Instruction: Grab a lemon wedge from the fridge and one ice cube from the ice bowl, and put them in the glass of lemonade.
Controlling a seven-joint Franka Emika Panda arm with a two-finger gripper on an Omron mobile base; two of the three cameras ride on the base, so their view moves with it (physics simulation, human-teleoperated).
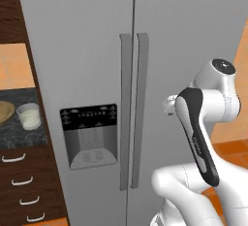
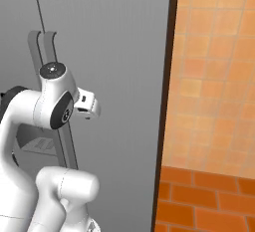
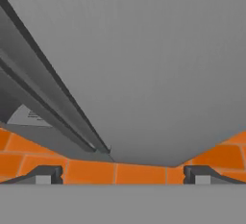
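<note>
— Two dark fingertips (image 3: 45, 175) of the claw (image 3: 122, 175) stand far apart at the bottom of the hand view, spread wide with nothing between them. What lies past them?

— Orange floor tiles (image 3: 91, 170), then the fridge (image 1: 87, 40), both grey doors shut, with its long handles (image 1: 133, 108) running up the middle seam.

— And left of the fridge?

— A dark tabletop (image 1: 22, 133) over white-handled drawers (image 1: 19, 181). On it, just beside the fridge's left wall, stands the glass of lemonade (image 1: 29, 116). The ice bowl (image 1: 5, 111) sits farther left, near the glass, cut off by the picture's edge.
</note>
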